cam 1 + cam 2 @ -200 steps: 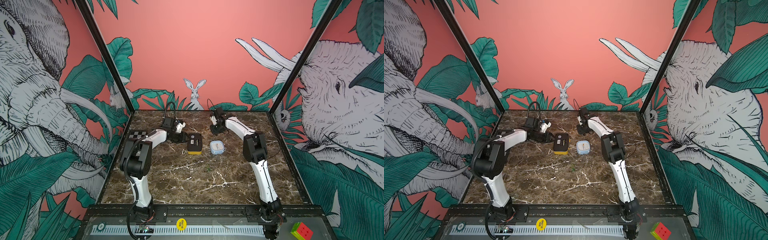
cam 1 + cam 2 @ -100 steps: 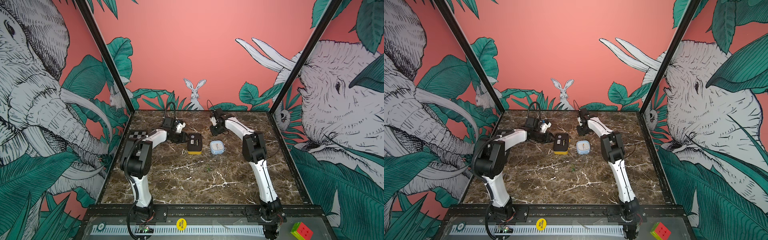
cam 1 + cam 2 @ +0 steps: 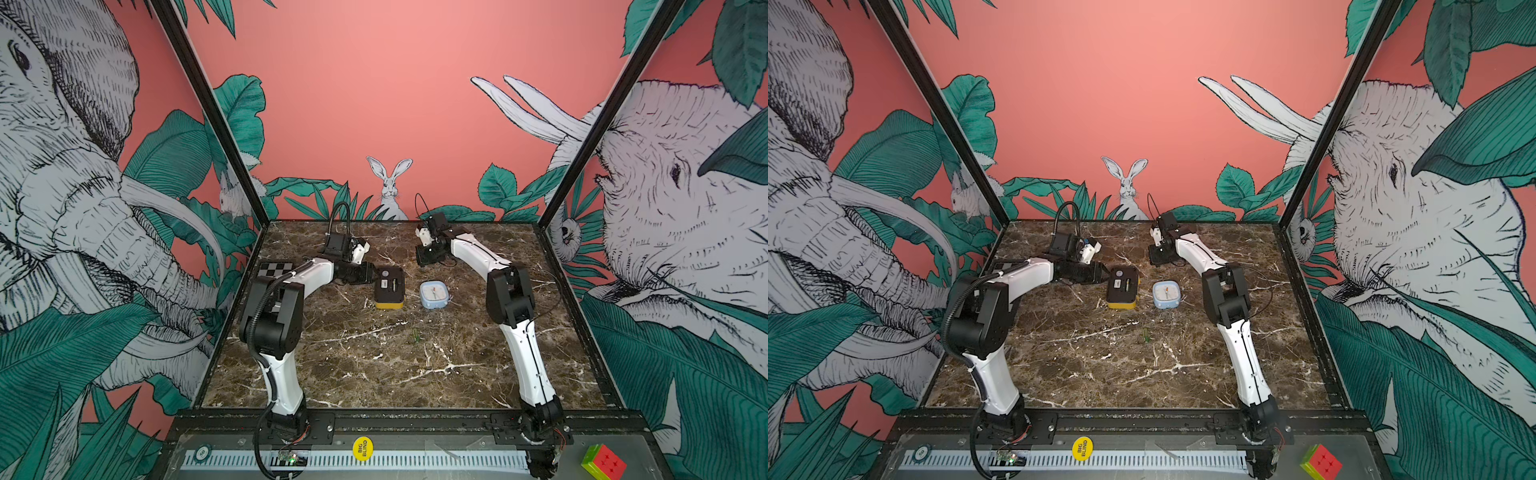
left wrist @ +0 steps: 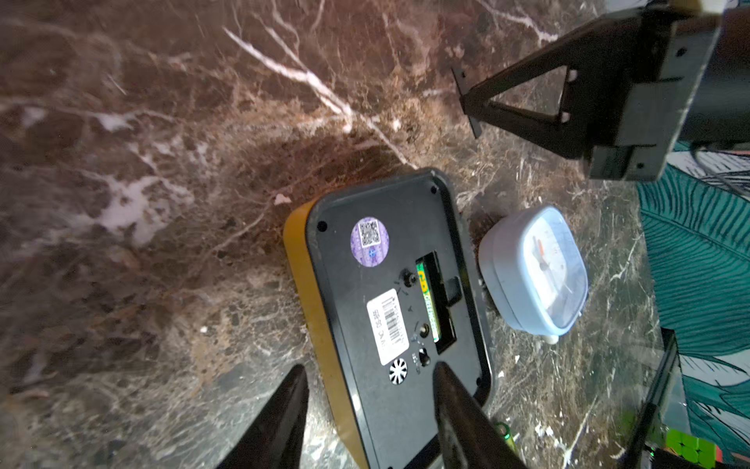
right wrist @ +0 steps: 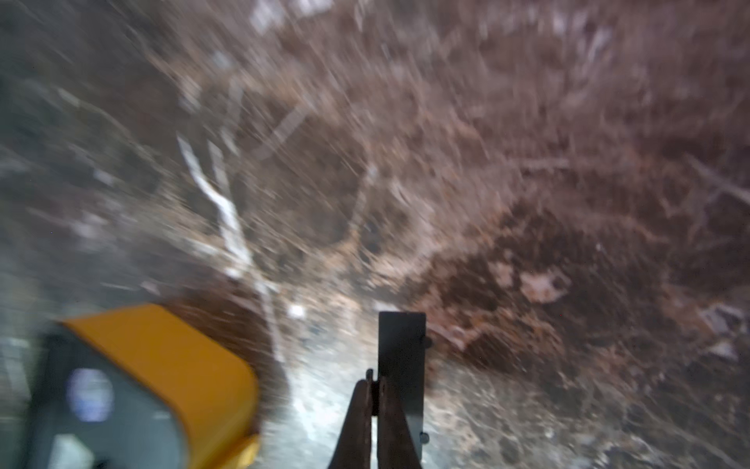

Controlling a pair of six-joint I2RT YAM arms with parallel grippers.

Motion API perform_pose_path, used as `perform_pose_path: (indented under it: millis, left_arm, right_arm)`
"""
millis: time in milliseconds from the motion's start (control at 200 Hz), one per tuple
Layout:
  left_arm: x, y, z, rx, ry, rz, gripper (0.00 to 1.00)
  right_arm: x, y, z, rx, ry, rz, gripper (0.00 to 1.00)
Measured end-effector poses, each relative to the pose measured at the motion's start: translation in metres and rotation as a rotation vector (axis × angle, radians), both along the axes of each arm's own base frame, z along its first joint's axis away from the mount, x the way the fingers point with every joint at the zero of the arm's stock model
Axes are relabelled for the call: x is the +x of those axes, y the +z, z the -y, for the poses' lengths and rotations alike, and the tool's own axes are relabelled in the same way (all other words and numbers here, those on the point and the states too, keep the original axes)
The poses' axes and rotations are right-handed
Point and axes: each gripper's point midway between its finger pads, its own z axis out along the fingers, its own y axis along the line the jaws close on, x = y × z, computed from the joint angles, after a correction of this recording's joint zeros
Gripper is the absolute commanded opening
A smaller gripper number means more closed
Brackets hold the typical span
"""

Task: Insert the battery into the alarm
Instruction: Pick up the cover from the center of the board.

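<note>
black left gripper (image 4: 369,367) has its jaws parted, straddling one end of the yellow alarm (image 3: 389,286), which lies face down on the marble table (image 3: 374,365). green battery (image 4: 426,304) sits in its open slot. blue clock (image 3: 434,294) just beside. right gripper (image 5: 373,377) clenched on thin black plate (image 5: 401,345), apart from alarm.

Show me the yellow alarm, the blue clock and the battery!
alarm (image 4: 345,292), left wrist view, on its black back.
clock (image 4: 544,268), left wrist view, on its face.
battery (image 4: 428,300), left wrist view, on its green side.
</note>
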Motion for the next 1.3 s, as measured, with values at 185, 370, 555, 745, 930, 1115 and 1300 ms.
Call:
perform_pose_path:
  millis: [185,370,555,745,930,1115,1300]
  left_arm:
    - [0.019,0.053,0.011,-0.047,0.005,0.211,0.52]
    - [0.028,0.081,0.031,-0.045,-0.004,0.420,0.51]
    - [0.032,0.096,0.047,-0.041,-0.013,0.539,0.46]
    - [0.042,0.108,0.052,-0.054,0.000,0.628,0.41]
    - [0.047,0.092,0.054,-0.031,0.003,0.615,0.38]
    - [0.048,0.078,0.058,-0.014,-0.004,0.597,0.26]
    - [0.047,0.081,0.063,-0.017,-0.014,0.617,0.24]
  right_arm:
    - [0.005,0.075,-0.028,0.352,-0.096,0.071,0.00]
    - [0.005,0.124,-0.043,0.608,-0.165,0.097,0.00]
    - [-0.004,0.143,-0.056,0.730,-0.195,0.080,0.00]
    - [-0.020,0.143,-0.071,0.798,-0.219,0.034,0.00]
    - [-0.029,0.141,-0.076,0.825,-0.240,0.010,0.00]
    - [-0.027,0.144,-0.076,0.857,-0.255,0.010,0.00]
    - [-0.027,0.141,-0.075,0.883,-0.278,-0.006,0.00]
